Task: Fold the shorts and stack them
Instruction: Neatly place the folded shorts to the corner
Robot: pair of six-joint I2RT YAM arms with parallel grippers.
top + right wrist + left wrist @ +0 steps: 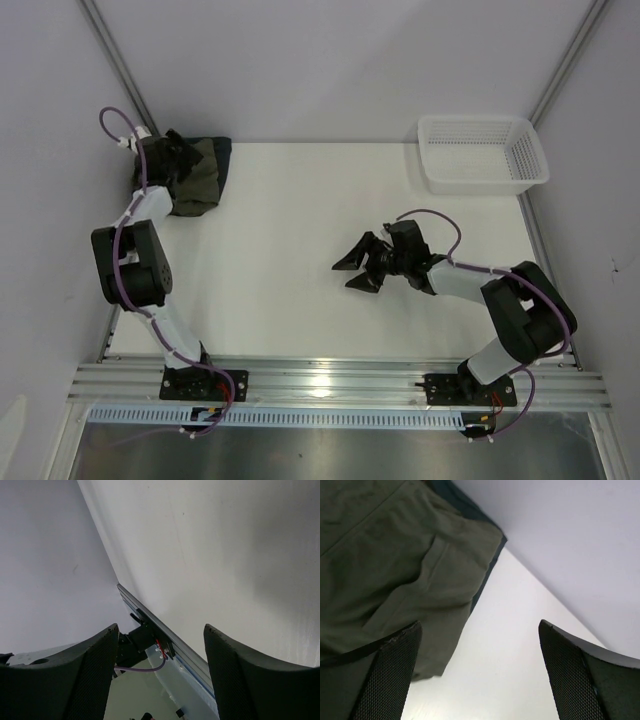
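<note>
Two arms are bolted to a ribbed aluminium rail [340,380] along the near edge of a white table [290,220], inside a booth of pale grey walls. At far left a slanted metal post [118,60] runs up the left wall. The left arm, wrapped in a purple cable [128,215], reaches to the far left corner, where its left gripper [178,158] hangs over the shorts [205,172].

The shorts lie there as a folded olive-green bundle, close against the back wall. In the left wrist view their cloth [385,565] fills the upper left, creased, with a darker edge showing along its side. The left gripper's [480,680] jaws are spread wide; one mesh-faced finger [390,675] overlaps the cloth's lower edge, the other sits over bare table, and nothing is held between them.

The middle of the table is plain, matte and lightly shadowed. Right of centre, the right gripper [348,276] lies low over the surface, pointing left, well apart from the shorts. Its jaws are also parted and grasp nothing; the right wrist view shows its fingers [85,680] framing the table and the rail.

A white lattice basket [483,186] stands at the far right corner, beside a second slanted post [570,60].
</note>
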